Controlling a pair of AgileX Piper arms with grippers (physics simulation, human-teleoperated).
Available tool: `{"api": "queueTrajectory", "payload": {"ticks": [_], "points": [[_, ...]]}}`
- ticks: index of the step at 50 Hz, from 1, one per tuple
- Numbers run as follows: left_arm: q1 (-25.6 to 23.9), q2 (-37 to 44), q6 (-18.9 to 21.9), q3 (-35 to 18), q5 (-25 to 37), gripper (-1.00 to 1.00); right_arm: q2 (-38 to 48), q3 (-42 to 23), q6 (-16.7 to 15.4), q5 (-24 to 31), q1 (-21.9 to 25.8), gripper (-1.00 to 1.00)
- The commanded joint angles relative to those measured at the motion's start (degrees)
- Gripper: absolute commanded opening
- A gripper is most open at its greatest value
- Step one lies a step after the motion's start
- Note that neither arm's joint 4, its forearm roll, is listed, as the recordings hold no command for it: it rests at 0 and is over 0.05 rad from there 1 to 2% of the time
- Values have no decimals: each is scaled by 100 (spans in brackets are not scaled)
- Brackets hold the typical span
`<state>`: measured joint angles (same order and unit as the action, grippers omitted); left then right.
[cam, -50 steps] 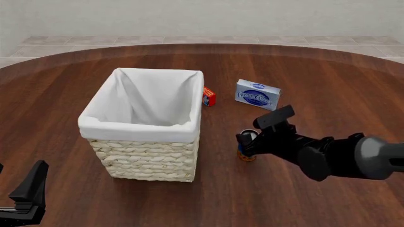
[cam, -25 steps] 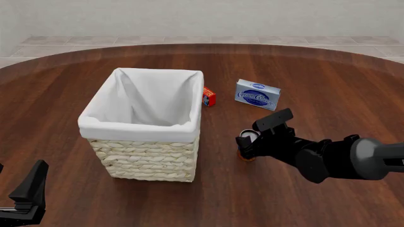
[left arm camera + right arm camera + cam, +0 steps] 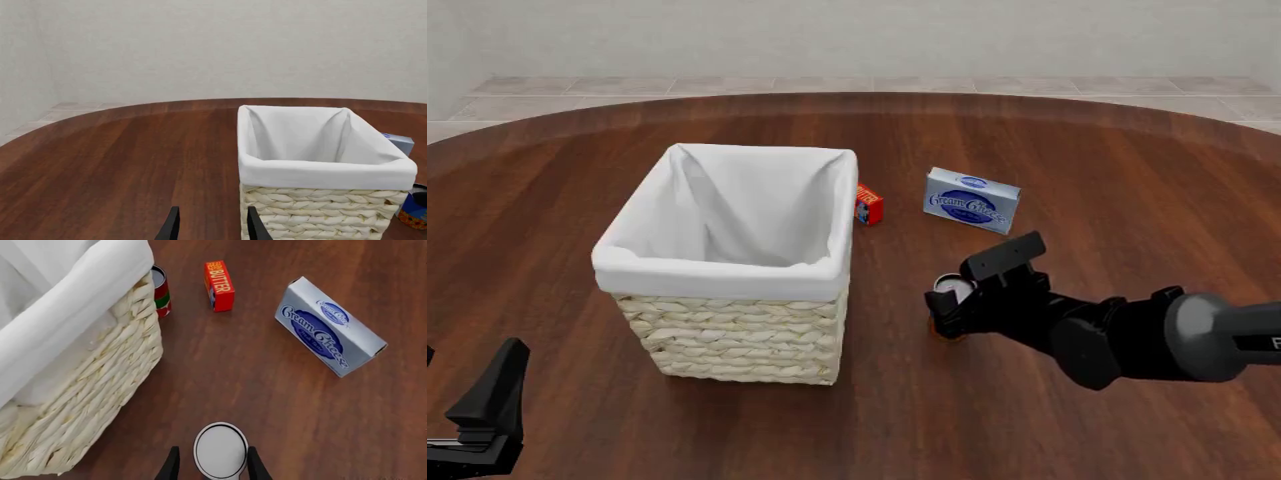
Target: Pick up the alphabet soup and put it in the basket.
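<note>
1. Silvery-white lid dead centre between the fingers: the right wrist view shows the alphabet soup [image 3: 221, 450] standing upright on the wooden table [image 3: 1121, 180], with one dark finger on each side of its top. The right gripper [image 3: 957, 300] brackets the can; whether the pads are actually pressing it, I cannot tell.

2. Why down low? From the front, the right arm reaches in from the right and the gripper sits at the can's height. That looks like a side grasp, taken so the can can be lifted upright.

3. Can's position: on the table, near the basket [image 3: 727, 270] on its right side, with clear wood between them. It is not in the basket yet.

4. Basket check: the white cloth lining [image 3: 320, 165] folds over the rim, and the left wrist view looks into it. Nothing shows inside, though the bottom is out of sight.

5. Bystanders: a cream cheese box [image 3: 972, 200] lies further back, well apart from the can; a small red butter box [image 3: 219, 285] sits near the basket's far corner; a red-and-green can [image 3: 160, 291] stands right against the wicker.

6. Left gripper [image 3: 211, 227] hangs back, jaws parted, holding nothing, pointed toward the basket.

7. My read: the lift must clear the tall rim before crossing over.
</note>
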<state>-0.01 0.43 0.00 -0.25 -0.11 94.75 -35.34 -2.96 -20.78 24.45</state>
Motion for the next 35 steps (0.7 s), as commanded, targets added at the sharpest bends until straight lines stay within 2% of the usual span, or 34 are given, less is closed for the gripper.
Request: {"api": "queueTrajectory", "payload": {"ticks": [1, 35], "points": [[0, 1, 0, 0, 0, 100, -25, -14, -40, 15, -35, 100], [0, 2, -1, 0, 0, 100, 216, -28, 23, -120, -61, 100]]}}
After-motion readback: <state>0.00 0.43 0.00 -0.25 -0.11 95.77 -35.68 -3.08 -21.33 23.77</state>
